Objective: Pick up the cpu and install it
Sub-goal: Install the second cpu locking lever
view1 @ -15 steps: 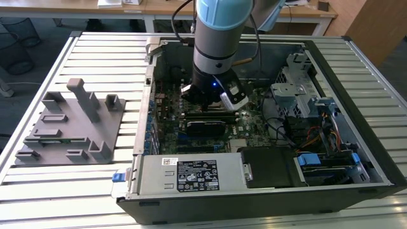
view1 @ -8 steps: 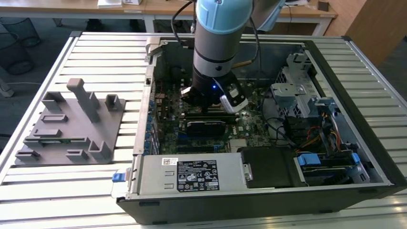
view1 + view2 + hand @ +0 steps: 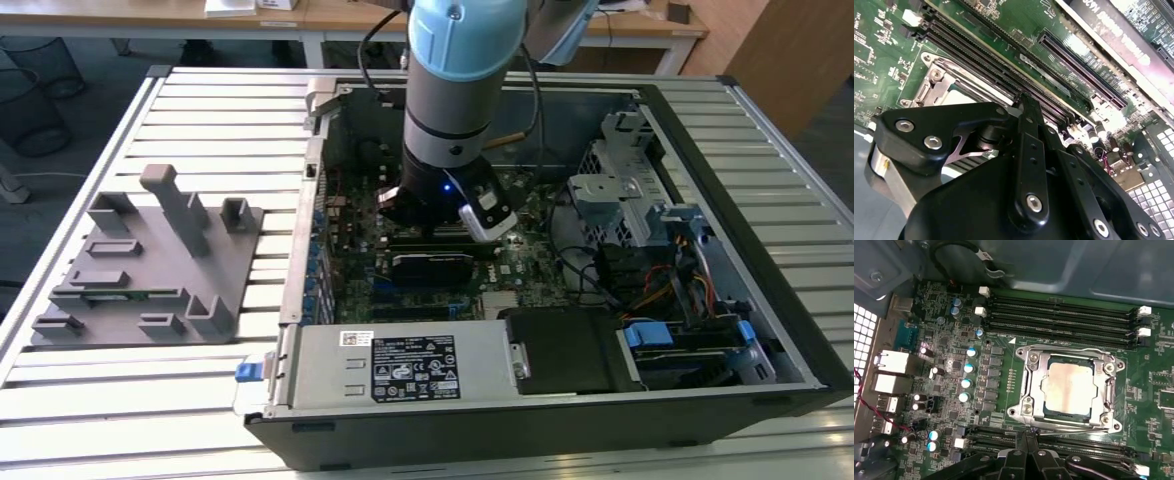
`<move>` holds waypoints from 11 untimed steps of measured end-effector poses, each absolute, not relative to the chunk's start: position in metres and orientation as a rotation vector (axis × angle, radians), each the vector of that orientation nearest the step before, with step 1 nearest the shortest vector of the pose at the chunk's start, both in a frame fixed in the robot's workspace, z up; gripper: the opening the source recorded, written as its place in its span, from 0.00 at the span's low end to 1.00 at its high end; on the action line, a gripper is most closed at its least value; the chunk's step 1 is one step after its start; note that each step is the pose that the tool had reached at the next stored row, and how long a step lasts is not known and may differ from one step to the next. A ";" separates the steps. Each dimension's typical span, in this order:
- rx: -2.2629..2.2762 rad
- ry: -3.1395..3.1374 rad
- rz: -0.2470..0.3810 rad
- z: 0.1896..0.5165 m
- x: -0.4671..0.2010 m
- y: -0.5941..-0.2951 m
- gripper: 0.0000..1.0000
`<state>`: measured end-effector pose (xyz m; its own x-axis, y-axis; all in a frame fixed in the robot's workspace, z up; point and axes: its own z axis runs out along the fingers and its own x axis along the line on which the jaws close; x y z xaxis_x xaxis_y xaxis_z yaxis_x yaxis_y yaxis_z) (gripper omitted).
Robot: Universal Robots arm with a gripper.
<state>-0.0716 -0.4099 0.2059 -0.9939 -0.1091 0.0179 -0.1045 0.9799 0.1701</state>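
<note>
Silver cpu (image 3: 1070, 388) sat inside the socket (image 3: 1029, 390) frame on the motherboard (image 3: 944, 330). My gripper (image 3: 1026, 446) hovered just beside the socket's edge, fingers pressed together (holding nothing). I judged a careless descent there could scrape the memory slots (image 3: 1054, 315).

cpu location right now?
In the first wrist view the cpu sits seated in the metal-framed socket on the motherboard, between memory slot banks, beside the gripper.

Reaching steeply down from the far side, wrist low, gripper (image 3: 430, 212) pointing downward; fingers (image 3: 1027, 444) drawn together, tips touching, holding nothing.
</note>
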 end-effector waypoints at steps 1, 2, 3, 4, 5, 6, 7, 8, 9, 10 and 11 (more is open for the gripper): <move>0.167 -3.099 -0.264 0.205 -0.072 -0.410 0.11; 0.167 -3.099 -0.264 0.205 -0.073 -0.410 0.11; 0.167 -3.099 -0.265 0.204 -0.074 -0.410 0.11; 0.167 -3.099 -0.265 0.203 -0.074 -0.410 0.11; 0.167 -3.099 -0.265 0.203 -0.075 -0.410 0.11; 0.167 -3.098 -0.266 0.202 -0.075 -0.410 0.11; 0.167 -3.098 -0.267 0.201 -0.075 -0.410 0.11; 0.168 -3.098 -0.269 0.200 -0.076 -0.410 0.11; 0.167 -3.098 -0.271 0.200 -0.076 -0.410 0.11; 0.167 -3.098 -0.275 0.199 -0.076 -0.410 0.11; 0.167 -3.098 -0.279 0.199 -0.076 -0.410 0.11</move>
<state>-0.0763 -0.4100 0.1990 -0.9939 -0.1094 0.0171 -0.1045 0.9782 0.1795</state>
